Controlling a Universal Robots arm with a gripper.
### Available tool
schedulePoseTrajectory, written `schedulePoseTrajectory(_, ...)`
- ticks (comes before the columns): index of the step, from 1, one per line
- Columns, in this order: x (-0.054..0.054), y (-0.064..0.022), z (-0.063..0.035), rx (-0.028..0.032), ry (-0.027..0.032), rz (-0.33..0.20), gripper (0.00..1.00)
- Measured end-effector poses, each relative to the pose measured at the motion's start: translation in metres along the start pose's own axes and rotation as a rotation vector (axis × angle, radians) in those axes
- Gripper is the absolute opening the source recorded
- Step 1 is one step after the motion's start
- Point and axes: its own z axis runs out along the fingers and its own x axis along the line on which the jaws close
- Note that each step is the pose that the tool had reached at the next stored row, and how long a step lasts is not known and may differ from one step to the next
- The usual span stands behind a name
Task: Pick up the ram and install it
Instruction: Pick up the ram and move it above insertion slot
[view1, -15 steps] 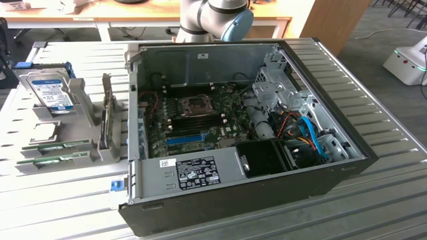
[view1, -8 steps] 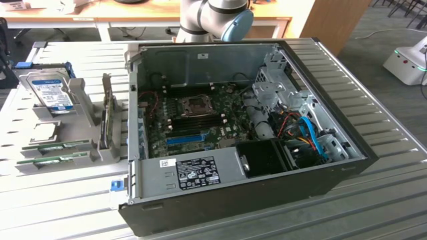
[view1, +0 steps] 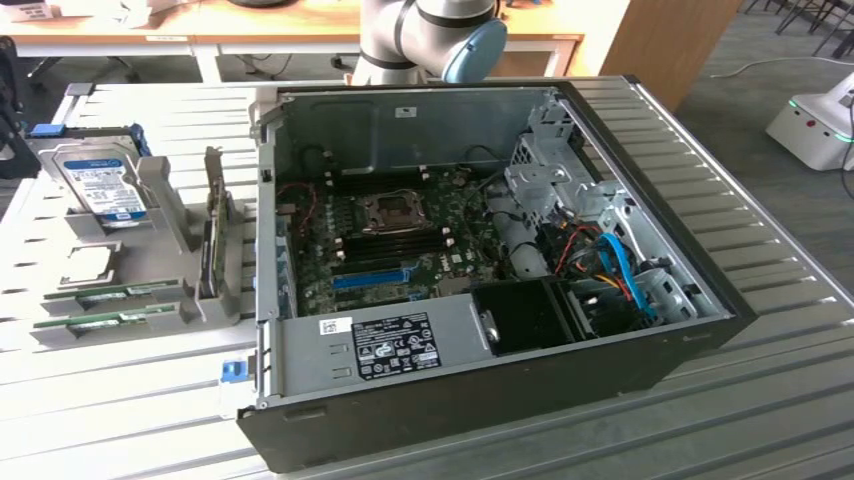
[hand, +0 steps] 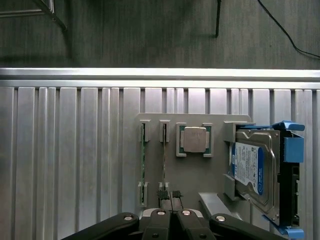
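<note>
Robot arm (view1: 424, 40): cut off by the exterior view's upper edge, far behind the computer case (view1: 641, 350); its tool end is out of that picture.

Hard drive (view1: 103, 185): the lower part is hidden behind the walls of the holder (view1: 160, 205).

Wrist view: the tool (hand: 169, 196) body is cut off by the picture's edge. Its fingertips (hand: 162, 194) cover one end of the ram (hand: 164, 160), and contact between them cannot be determined. The ram and the other ram (hand: 143, 165) stand edge-on, so their chips are too small to tell.
</note>
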Motion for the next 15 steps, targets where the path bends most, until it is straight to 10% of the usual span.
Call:
schedulePoseTrajectory(13,0.0,0.0,0.0001,0.0002,-0.0001,0.0,0.11)
schedulePoseTrajectory(15,0.0,0.0,0.0001,0.0002,0.0,0.0,0.24)
